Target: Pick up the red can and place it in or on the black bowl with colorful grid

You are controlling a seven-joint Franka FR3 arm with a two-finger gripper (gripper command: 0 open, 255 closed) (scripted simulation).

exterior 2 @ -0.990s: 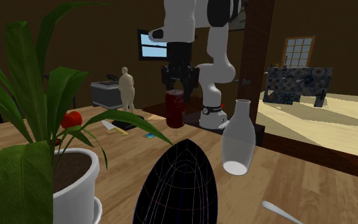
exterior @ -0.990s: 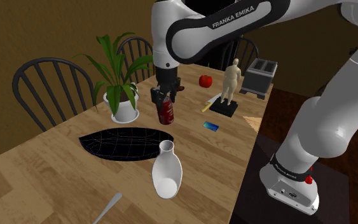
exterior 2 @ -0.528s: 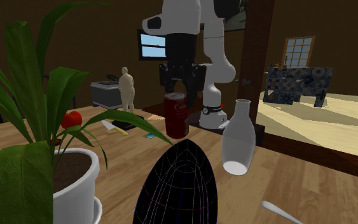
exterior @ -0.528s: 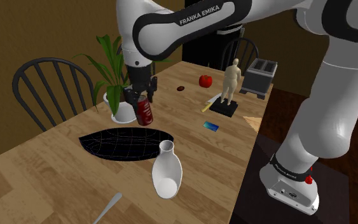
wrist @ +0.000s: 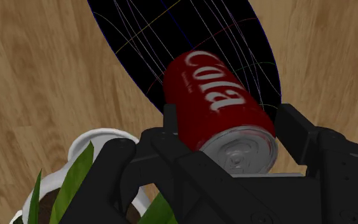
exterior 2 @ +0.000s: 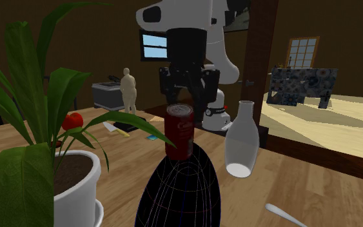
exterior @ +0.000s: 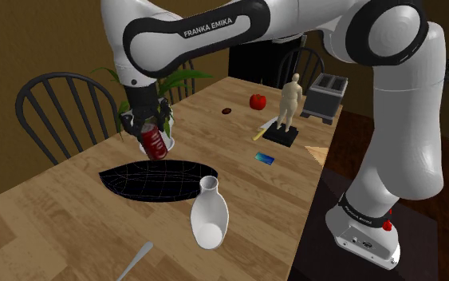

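Can is hanging tilted in the air. The gripper is clamping it near its top end, both fingers pressing its sides in the wrist view. Its lower end is pointing down at the bowl, which is lying flat on the table below the gripper. The can is sitting over the bowl's rim-side part rather than its middle. Risks as I am judging them: the hold is high on a tilted can, so the weight may be levering it loose or swinging it during any quick move. The bowl is looking shallow and long, so a can let go from this height or this close to the rim is likely to be landing on its edge, tipping over and rolling out onto the wood. The white pot and its leaves are sitting just beside the gripper, so a sideways drift that way is risking a brush or a snag. The vase is standing upright beyond the bowl's opposite rim, well apart from the gripper, yet in the path of a rolling can. Open room: straight down and out toward the bowl's middle nothing is standing in the way. A spoon is lying well apart, no concern.
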